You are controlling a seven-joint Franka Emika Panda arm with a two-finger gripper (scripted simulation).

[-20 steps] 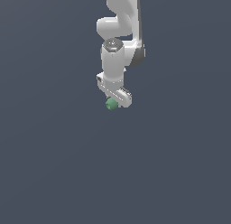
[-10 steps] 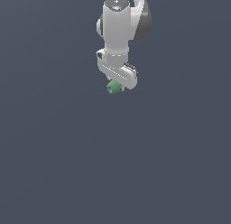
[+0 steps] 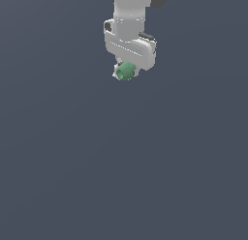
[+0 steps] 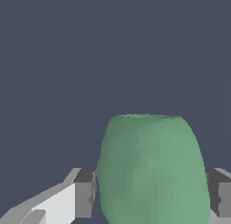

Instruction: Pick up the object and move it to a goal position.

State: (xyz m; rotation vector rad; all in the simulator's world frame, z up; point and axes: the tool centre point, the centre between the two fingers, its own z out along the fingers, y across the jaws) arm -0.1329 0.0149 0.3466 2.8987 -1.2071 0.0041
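Note:
The object (image 3: 126,71) is a small matte green stubby cylinder with rounded ends. It sits between the fingers of my white gripper (image 3: 127,73), high in the exterior view, well above the grey floor. In the wrist view the green object (image 4: 152,169) fills the gap between the two dark finger pads (image 4: 84,198), which press on both its sides. The gripper (image 4: 151,196) is shut on it.
A plain dark grey surface (image 3: 124,176) spreads under the arm in both views. The white arm (image 3: 130,11) comes down from the upper edge of the exterior view. No goal marker shows.
The gripper has risen with the green object in it and shifted slightly toward the exterior view's right. The hand has turned a little about its axis.

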